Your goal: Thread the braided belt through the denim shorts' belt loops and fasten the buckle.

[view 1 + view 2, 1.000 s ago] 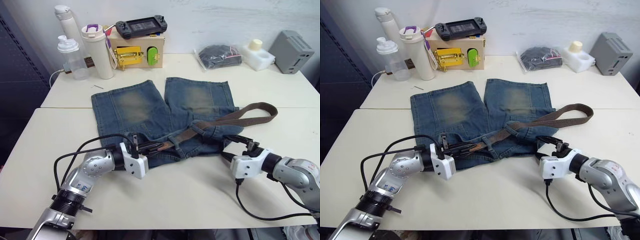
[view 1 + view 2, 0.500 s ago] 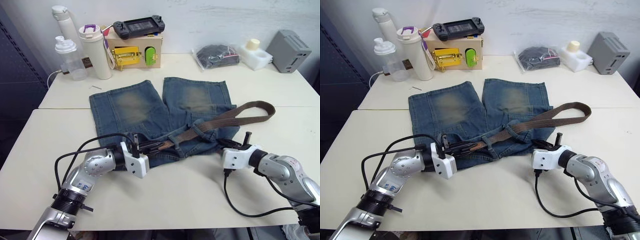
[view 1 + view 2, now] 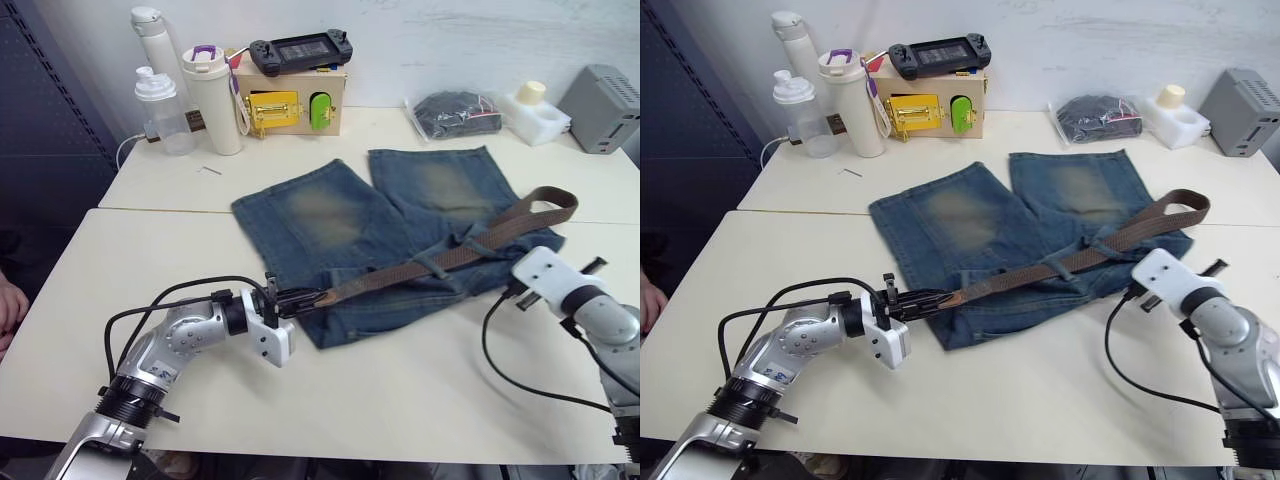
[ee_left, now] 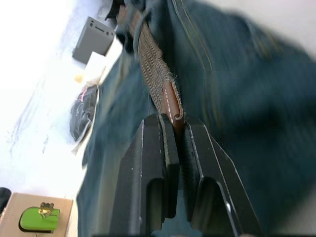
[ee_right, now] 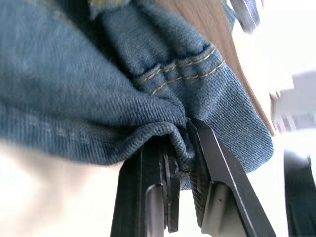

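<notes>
The left gripper (image 4: 175, 129) has its two black fingers closed on the leather-tipped end of the long dark-brown braided belt (image 3: 400, 272), which runs straight out from between the fingertips, across the waistband of the faded blue denim shorts (image 3: 330, 215) and on to a loop beyond the far hip. The right gripper (image 5: 181, 148) is pinched shut on a rolled fold of the shorts' edge, the cloth bunching just above its fingertips. One belt and one pair of shorts lie on the table; at least one belt loop (image 3: 432, 264) visibly crosses the strap, and I cannot tell how many more there are, nor find the buckle. The woven strap looks light and limp, so it is best gripped by its stiffer tip; the denim is soft, sags and drags, so hold it at the thick waistband seam
</notes>
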Controlling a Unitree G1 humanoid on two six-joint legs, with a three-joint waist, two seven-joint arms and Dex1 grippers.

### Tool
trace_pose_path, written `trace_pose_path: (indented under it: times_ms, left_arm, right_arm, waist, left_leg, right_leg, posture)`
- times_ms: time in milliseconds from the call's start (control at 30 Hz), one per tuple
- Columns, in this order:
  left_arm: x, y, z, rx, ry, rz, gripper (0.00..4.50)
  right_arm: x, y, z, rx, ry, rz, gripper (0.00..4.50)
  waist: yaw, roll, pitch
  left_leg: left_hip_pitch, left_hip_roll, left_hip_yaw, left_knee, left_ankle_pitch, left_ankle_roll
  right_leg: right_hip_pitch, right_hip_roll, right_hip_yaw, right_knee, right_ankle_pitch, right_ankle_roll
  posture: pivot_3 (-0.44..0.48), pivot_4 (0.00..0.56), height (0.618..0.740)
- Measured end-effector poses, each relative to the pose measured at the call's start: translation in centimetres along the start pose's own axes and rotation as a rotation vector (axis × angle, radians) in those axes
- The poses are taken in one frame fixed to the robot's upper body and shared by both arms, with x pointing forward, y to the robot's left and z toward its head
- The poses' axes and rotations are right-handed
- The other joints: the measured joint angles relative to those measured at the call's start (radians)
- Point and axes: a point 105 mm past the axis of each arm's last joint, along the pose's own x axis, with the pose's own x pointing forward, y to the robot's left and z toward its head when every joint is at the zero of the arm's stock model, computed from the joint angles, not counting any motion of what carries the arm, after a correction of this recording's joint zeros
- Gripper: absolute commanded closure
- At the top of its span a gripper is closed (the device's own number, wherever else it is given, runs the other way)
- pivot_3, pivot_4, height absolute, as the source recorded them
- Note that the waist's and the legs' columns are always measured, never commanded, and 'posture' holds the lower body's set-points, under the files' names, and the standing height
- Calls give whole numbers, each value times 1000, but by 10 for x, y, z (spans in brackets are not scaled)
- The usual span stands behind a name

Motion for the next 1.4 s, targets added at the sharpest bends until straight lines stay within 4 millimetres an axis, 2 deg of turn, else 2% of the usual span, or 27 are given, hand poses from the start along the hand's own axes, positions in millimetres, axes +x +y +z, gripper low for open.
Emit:
trace_pose_path:
  times_ms: [100, 300, 367, 400, 467, 500, 533, 567, 600, 700, 767, 800, 833, 933, 1000, 1067, 1200, 1333, 1400]
  left_arm:
    - [0, 0, 1, 6, -4, -1, 4419]
    - [0, 1, 0, 10, -5, -1, 4419]
    - [0, 1, 0, 11, -6, -1, 4419]
    - [1, 1, 0, 12, -8, -2, 4419]
    - [1, 2, -1, 14, -10, -3, 4419]
    - [1, 2, -1, 14, -11, -3, 4419]
    - [3, 3, -1, 17, -16, -2, 4419]
    - [4, 4, -1, 22, -22, 2, 4419]
    - [6, 7, 0, 32, -29, 10, 4419]
    - [11, 15, 5, 66, -57, 38, 4419]
    - [11, 17, 5, 83, -61, 50, 4419]
    - [12, 18, 5, 89, -61, 54, 4419]
    - [12, 19, 5, 98, -60, 65, 4419]
    - [13, 23, 4, 118, -56, 96, 4419]
    - [13, 23, 3, 130, -54, 98, 4419]
    - [14, 24, 3, 141, -58, 102, 4419]
    - [14, 24, 3, 150, -54, 100, 4419]
    - [14, 25, 3, 156, -56, 100, 4419]
    - [14, 25, 3, 156, -55, 100, 4419]
  right_arm:
    - [1, -12, -8, 40, 48, -51, 4447]
    - [2, -9, -1, 79, 9, -21, 4447]
    - [-2, -6, 4, 108, -23, 14, 3391]
    - [-4, -5, 5, 119, -35, 38, 3168]
    - [-12, -3, 7, 137, -57, 109, 2136]
    - [-14, -4, 8, 151, -67, 128, 1713]
    - [-18, -6, 12, 196, -83, 165, 1098]
    - [-21, -10, 16, 229, -97, 186, 719]
    - [-25, -17, 23, 283, -121, 212, 95]
    - [-41, -47, 62, 424, -242, 276, 40]
    - [-56, -52, 88, 591, -306, 407, 40]
    - [-62, -47, 97, 669, -326, 487, 40]
    - [-72, -33, 110, 786, -337, 644, 40]
    - [-98, 23, 136, 968, -357, 1051, 40]
    - [-101, 38, 144, 1058, -369, 1139, 40]
    - [-96, 50, 151, 1207, -377, 1173, 40]
    - [-83, 105, 152, 1623, -202, 1158, 40]
    - [-77, 134, 168, 1883, -115, 1045, 40]
    - [-74, 139, 174, 1958, -77, 1000, 40]
  waist:
    - [-1, 0, 0]
    - [-10, 0, 0]
    - [-15, 0, 0]
    - [-16, 0, 0]
    - [-21, 0, 0]
    - [-23, 0, 0]
    - [-25, 1, 0]
    - [-25, 1, 1]
    - [-26, 2, 1]
    - [-31, 4, 2]
    - [-30, 3, 3]
    - [-30, 2, 3]
    - [-30, 1, 4]
    - [-24, -4, 7]
    - [-24, -4, 7]
    - [-19, -4, 7]
    - [-22, -5, 8]
    - [-35, -4, 7]
    - [-45, -4, 7]
  left_leg:
    - [0, 2, 2, 0, 0, 0]
    - [0, 2, 3, 0, 0, 0]
    - [0, 3, 3, 0, 0, 0]
    - [0, 3, 3, 0, 0, 0]
    - [0, 3, 3, -1, 0, 0]
    - [0, 3, 3, -1, 0, 0]
    - [0, 3, 3, 0, 0, 0]
    - [-1, 3, 4, 0, 0, 0]
    - [-1, 3, 4, 0, 0, 0]
    - [-2, 5, 4, -1, 0, 0]
    - [-2, 7, 4, -2, 0, -1]
    - [-2, 7, 3, -2, 0, -1]
    - [-1, 8, 2, -2, 0, -1]
    - [0, 10, 2, -2, 0, -1]
    - [0, 8, 4, -2, 0, 1]
    - [1, 5, 3, -1, 1, 2]
    - [0, 1, 5, 0, 1, 3]
    - [4, 1, 5, -2, 1, 4]
    - [5, 0, 4, -2, 1, 3]
  right_leg:
    - [0, -1, 1, 0, 0, 0]
    - [-1, -1, 1, 0, 0, 0]
    - [-1, -2, 1, 0, 0, 0]
    - [-1, -1, 1, 0, 0, 0]
    - [-1, -2, 1, -1, 0, 0]
    - [0, -2, 0, -2, 0, 0]
    - [0, -2, 0, -3, 0, 0]
    - [0, -2, 0, -4, 0, 0]
    - [0, -2, 0, -5, 0, 0]
    - [0, -2, -1, -7, 0, 0]
    - [1, -2, -2, -9, 0, 0]
    - [2, -2, -2, -10, 0, 0]
    - [4, -1, -2, -13, 0, 0]
    - [9, 1, -3, -20, 0, 0]
    - [9, 0, -2, -20, 0, 0]
    - [8, -3, 0, -15, 0, 0]
    - [6, -6, 3, -8, 0, 0]
    - [5, 1, 3, -5, 0, 0]
    - [5, 2, 1, -3, 0, 0]
  posture:
    - [0, 150, 646]
    - [0, 150, 646]
    - [0, 150, 646]
    - [0, 150, 646]
    - [0, 150, 646]
    - [0, 150, 646]
    - [0, 150, 646]
    - [0, 150, 646]
    - [0, 150, 646]
    - [0, 150, 646]
    - [0, 150, 646]
    - [0, 150, 646]
    - [0, 150, 646]
    - [0, 150, 646]
    - [0, 150, 646]
    - [0, 150, 646]
    - [0, 150, 646]
    - [0, 150, 646]
    - [0, 150, 646]
